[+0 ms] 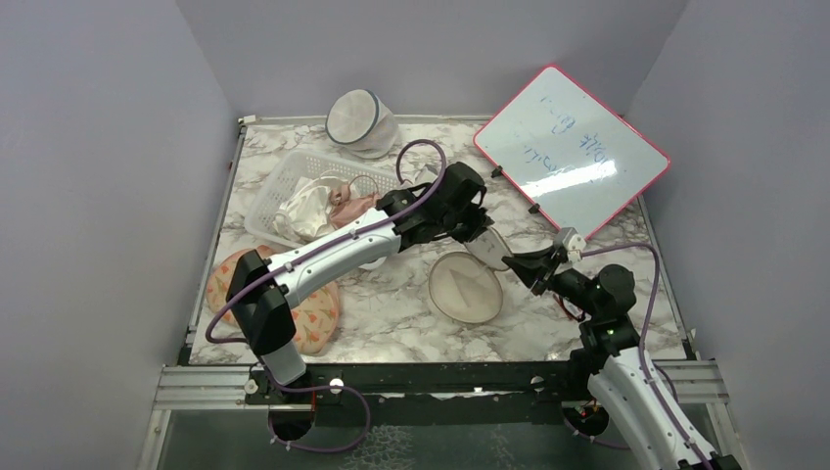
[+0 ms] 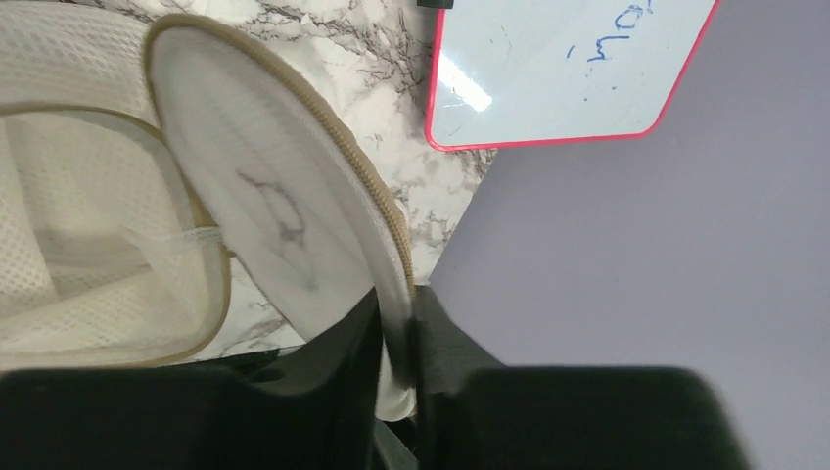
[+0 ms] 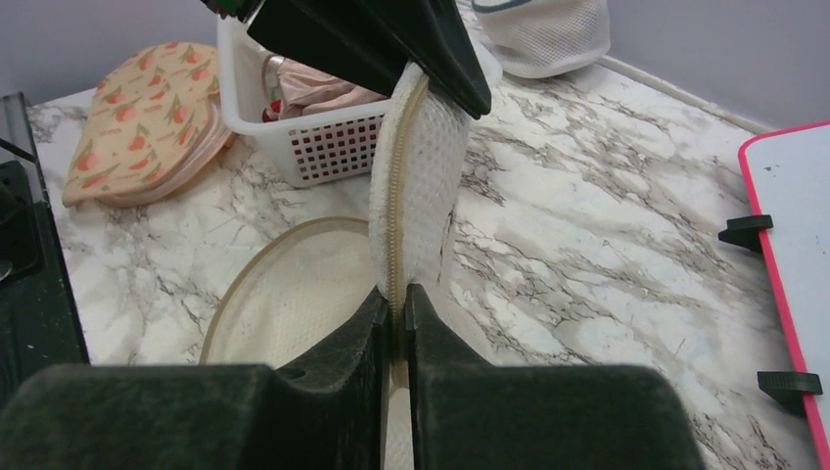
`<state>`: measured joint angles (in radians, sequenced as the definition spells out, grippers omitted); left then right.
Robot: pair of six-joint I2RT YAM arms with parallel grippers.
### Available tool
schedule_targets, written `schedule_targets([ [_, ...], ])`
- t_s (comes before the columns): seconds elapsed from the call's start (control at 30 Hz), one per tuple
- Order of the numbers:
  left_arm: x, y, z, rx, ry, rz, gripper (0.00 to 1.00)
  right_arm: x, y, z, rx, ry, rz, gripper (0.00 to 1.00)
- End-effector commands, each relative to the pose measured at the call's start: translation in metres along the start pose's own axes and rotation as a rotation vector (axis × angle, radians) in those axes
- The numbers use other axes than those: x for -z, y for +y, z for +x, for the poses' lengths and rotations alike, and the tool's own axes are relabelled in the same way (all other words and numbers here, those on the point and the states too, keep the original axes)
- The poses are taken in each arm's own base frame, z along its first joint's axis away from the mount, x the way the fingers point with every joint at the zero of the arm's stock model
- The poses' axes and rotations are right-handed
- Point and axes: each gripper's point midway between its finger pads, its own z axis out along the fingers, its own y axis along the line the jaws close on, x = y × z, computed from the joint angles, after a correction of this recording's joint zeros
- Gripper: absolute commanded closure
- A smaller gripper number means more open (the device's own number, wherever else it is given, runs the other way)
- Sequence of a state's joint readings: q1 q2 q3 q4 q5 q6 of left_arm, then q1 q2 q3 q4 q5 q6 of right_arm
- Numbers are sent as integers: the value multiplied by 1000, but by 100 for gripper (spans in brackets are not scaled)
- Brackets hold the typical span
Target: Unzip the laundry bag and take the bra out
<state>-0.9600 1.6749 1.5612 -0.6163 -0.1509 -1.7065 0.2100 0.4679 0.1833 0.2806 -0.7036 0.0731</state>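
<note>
At the left edge of the marble-patterned table lies a peach, flower-printed fabric pad, partly under the left arm. Behind it, a white plastic lattice basket holds a crumpled white cloth. Beside that cloth in the basket lies the dusty-pink satin bra, outside the bag. A white mesh round bag with a grey-blue rim sits against the back wall.

The left pincer is closed tight on the rim of the flat face of the round cream-beige padded laundry bag, holding that face upright. A small black drawing shows on the face in the left wrist view. The bag lies near the middle of the table, unzipped, its bowl-shaped body open upward and showing pale mesh lining.

The right pincer is closed on the lower part of the same raised face, its fingers clamped on the tan zipper band, opposite the left pincer.

At the far right, a white board with a red-pink frame sits at the back right corner, with blue writing on it.
</note>
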Motion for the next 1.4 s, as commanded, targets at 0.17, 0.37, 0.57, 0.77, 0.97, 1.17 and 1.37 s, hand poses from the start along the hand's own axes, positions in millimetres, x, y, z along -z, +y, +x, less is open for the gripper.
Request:
schedule_targets([
  [0.17,30,-23,-9,-66,-38,150,100,2,-12,-46,-138,22,120,67],
  [0.37,46,-30,0,-215,8,339,100,13,-14,-76,-337,71,229,17],
  [0.57,53,-7,10,-305,86,540,100,33,-14,-127,-343,11,326,14],
  [0.77,56,17,19,-390,161,663,100,47,-15,-154,-288,-69,376,12],
  [0.97,51,46,28,-438,227,684,100,42,-14,-147,-315,-35,353,12],
  [1.17,41,82,25,-466,239,662,100,38,-16,-136,-326,-17,350,12],
  [1.37,24,122,22,-483,260,585,100,27,-17,-116,-375,35,320,12],
])
